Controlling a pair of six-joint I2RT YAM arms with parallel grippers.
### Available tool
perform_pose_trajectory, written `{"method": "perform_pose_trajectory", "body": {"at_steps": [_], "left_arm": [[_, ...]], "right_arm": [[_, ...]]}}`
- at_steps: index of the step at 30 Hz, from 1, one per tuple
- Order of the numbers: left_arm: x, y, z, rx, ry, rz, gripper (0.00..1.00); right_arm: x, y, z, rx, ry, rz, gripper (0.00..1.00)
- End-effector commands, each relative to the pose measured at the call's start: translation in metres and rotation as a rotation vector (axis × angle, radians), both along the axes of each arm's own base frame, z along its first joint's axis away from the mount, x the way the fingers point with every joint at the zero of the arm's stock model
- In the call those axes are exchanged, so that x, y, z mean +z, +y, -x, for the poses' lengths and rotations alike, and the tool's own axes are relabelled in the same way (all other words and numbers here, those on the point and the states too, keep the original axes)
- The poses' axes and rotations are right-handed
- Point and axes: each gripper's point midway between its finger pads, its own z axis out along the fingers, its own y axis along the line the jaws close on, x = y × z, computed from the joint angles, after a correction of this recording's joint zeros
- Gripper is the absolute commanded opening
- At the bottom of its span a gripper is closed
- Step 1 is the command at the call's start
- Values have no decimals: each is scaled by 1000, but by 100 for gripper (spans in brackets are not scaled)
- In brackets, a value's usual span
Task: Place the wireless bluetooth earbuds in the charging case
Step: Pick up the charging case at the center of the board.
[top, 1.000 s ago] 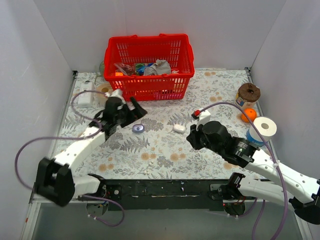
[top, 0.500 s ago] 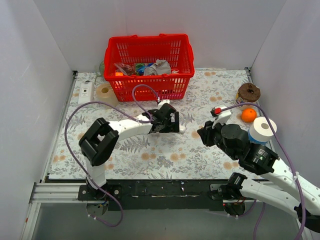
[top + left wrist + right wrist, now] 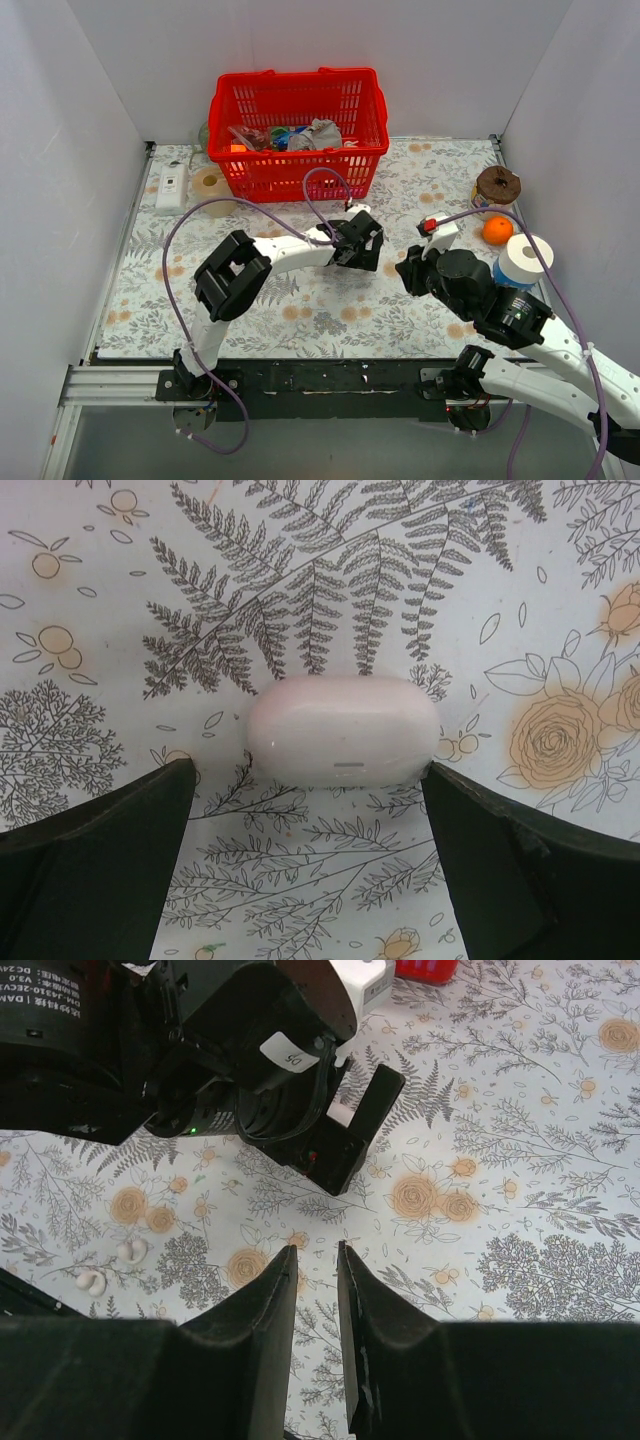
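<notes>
Both arms are over the worktop (image 3: 440,170), and the wireless bluetooth earbuds and the charging case can be made out in the wrist views. No insertion is evidenced, so the task is judged unstarted, with both buds left to lift and seat.

The left arm reaches to mid-worktop. The left gripper (image 3: 362,245) is pitched down with its fingers (image 3: 110,850) spread wide either side of the white charging case, without touching it.

The right gripper (image 3: 313,1250) hovers close by. Its fingers are drawn to a narrow slit and hold nothing. The small white earbuds (image 3: 90,1282) lie nearby.
</notes>
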Motion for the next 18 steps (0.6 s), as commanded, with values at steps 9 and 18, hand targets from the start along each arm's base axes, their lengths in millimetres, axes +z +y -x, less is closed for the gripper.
{"method": "perform_pose_trajectory", "body": {"at_steps": [9,18], "left_arm": [[3,-7,-17,4,-23,-52,98],[4,-18,-5,129,-7,-9,98]], "right_arm": [[0,-3,-2,-18,-18,-2,31],[-1,-4,-4,-22,-19,4,31]]}}
